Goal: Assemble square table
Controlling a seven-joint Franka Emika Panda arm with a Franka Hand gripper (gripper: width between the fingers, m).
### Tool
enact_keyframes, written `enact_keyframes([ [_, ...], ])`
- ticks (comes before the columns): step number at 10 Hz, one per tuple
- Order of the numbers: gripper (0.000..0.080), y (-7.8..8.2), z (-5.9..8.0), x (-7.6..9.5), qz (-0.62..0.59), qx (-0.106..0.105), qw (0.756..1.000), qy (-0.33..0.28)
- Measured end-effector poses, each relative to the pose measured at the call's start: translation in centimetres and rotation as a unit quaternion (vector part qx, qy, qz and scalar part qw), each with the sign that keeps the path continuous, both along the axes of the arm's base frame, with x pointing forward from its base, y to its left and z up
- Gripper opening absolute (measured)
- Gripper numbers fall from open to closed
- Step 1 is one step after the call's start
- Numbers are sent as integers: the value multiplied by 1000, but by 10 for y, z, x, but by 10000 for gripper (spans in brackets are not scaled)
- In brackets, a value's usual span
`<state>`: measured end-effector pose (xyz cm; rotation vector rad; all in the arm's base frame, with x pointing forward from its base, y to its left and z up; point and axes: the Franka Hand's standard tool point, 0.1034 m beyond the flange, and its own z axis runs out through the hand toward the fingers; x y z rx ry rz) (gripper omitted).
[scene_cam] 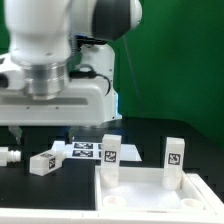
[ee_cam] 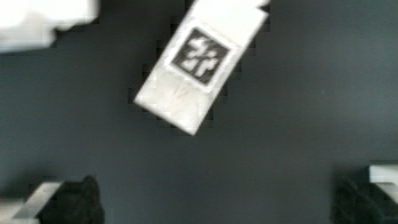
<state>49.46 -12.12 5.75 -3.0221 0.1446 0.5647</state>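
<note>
The white square tabletop (scene_cam: 150, 192) lies at the front on the exterior view's right. Two white tagged legs stand upright on it, one at its far left corner (scene_cam: 110, 150) and one at its far right corner (scene_cam: 174, 160). A third leg (scene_cam: 42, 163) lies loose on the black table; the wrist view shows it tilted, tag up (ee_cam: 199, 65). My gripper (ee_cam: 222, 205) hangs above the table beside this leg, open, with nothing between its dark fingertips (ee_cam: 71, 202). In the exterior view the gripper (scene_cam: 18, 133) sits low on the left, mostly hidden under the white hand.
The marker board (scene_cam: 85, 150) lies flat behind the tabletop. A small white peg-like part (scene_cam: 8, 156) rests at the exterior view's left edge. A blurred white shape (ee_cam: 45, 25) shows in a corner of the wrist view. A green wall stands behind.
</note>
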Motion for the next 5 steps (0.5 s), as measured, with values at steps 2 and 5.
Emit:
enact_keyframes([
  [2, 649, 7, 1, 2, -48, -14, 999, 2],
  [5, 649, -1, -7, -3, -78, 22, 996, 44],
])
